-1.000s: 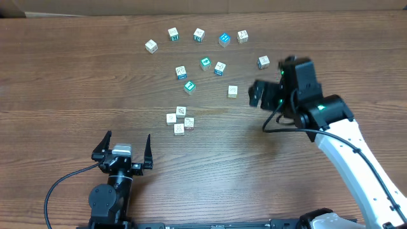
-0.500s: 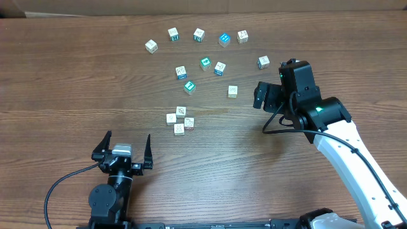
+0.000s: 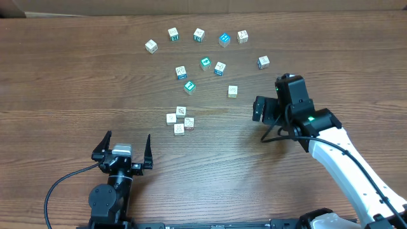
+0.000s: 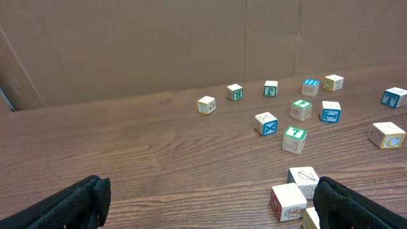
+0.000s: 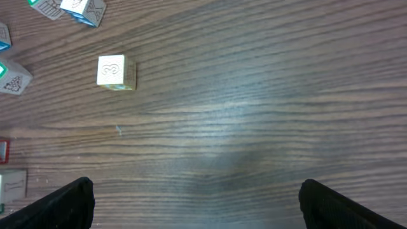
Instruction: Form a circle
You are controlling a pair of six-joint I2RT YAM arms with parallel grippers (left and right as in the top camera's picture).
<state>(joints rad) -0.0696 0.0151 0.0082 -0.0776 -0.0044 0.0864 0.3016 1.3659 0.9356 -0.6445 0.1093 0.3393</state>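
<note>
On the wooden table [image 3: 63, 95], the circle [image 3: 181, 112] sat a little below the middle as a tight cluster of four pale printed cubes, close together and well apart from both arms. We saw the same cluster low on the right of the left wrist view [image 4: 289, 202], just beside that gripper's right finger [image 4: 356, 202]. Farther back lay the loose scatter of cubes [image 3: 219, 67], some teal-faced, spread wide across the far side of the table. We found the left gripper [image 3: 127, 138] near the front edge, below and left of the circle, its jaws spread wide with nothing between them. We found the right gripper [image 3: 266, 109] to the right of the circle, also wide open and empty, pointing down at bare wood. One lone pale cube [image 5: 116, 72] lay up and left in its wrist view, clear of the fingers.
</note>
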